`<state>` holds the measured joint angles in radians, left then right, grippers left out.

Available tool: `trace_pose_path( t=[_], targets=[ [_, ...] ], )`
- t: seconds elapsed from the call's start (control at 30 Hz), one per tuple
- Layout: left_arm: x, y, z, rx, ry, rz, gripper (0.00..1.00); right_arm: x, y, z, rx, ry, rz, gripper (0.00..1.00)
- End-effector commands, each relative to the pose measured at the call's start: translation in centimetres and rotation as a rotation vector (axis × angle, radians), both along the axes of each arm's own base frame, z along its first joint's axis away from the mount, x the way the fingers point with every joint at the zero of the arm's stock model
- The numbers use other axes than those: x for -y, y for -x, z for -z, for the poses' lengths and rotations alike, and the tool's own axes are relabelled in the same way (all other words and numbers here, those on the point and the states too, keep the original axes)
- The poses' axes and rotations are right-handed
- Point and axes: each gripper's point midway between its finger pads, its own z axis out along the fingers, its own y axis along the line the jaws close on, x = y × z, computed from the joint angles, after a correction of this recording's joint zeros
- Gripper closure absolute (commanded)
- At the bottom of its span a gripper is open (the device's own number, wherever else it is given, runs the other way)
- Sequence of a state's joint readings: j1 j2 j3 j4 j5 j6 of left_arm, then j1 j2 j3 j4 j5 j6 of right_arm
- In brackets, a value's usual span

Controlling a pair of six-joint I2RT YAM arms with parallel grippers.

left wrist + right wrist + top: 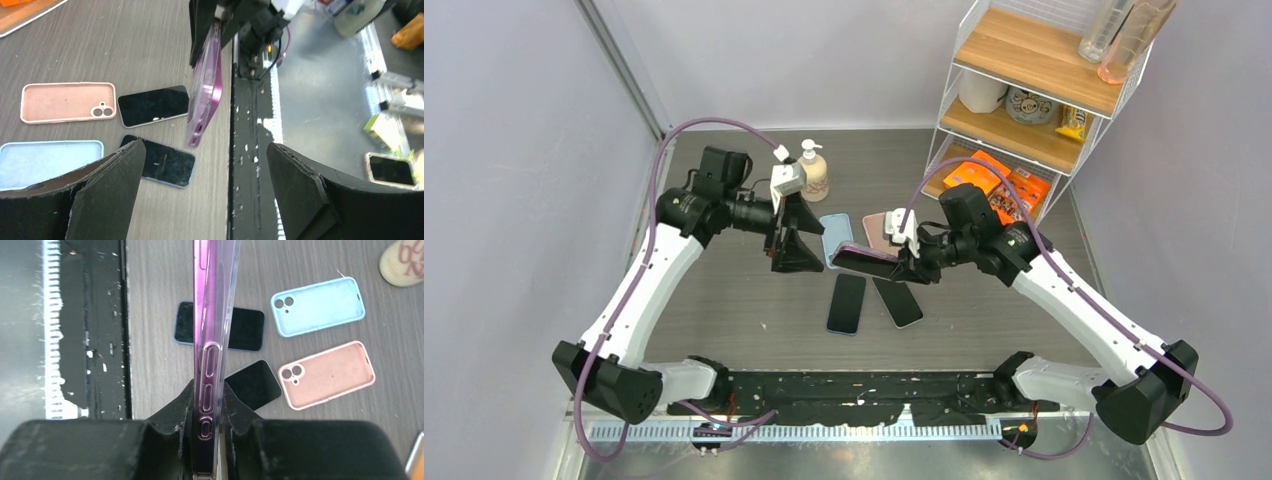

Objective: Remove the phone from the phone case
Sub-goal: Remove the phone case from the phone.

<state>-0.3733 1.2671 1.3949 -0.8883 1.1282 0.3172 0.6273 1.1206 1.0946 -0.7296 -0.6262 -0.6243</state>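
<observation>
A purple phone in a clear case (pixel 864 261) is held edge-on above the table by my right gripper (pixel 902 262), which is shut on it. In the right wrist view the cased phone (pixel 210 330) runs straight up from between the fingers (pixel 175 412). In the left wrist view it (pixel 206 85) hangs ahead of my left gripper (pixel 205 175), which is open and empty, a short way to the phone's left (pixel 796 250). The phone sits inside its case.
Two bare phones (pixel 846 303) (pixel 898 301) lie face up on the table. An empty blue case (pixel 836 238) and an empty pink case (pixel 879 230) lie behind them. A soap bottle (pixel 814 172) stands at the back. A wire shelf (pixel 1024 100) is at back right.
</observation>
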Motion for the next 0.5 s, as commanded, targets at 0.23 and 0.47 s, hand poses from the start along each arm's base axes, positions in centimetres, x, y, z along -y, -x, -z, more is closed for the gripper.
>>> trace_pose_path(
  t=[0.23, 0.47],
  targets=[
    [1.4, 3.3, 3.9, 0.296, 0.01, 0.188, 0.13, -2.6, 2.5, -5.3, -0.104, -0.207, -0.196, 0.95],
    [2.5, 3.6, 3.8, 0.287, 0.044, 0.202, 0.37, -2.8, 2.5, -5.3, -0.128, -0.217, -0.201, 0.95]
  ],
)
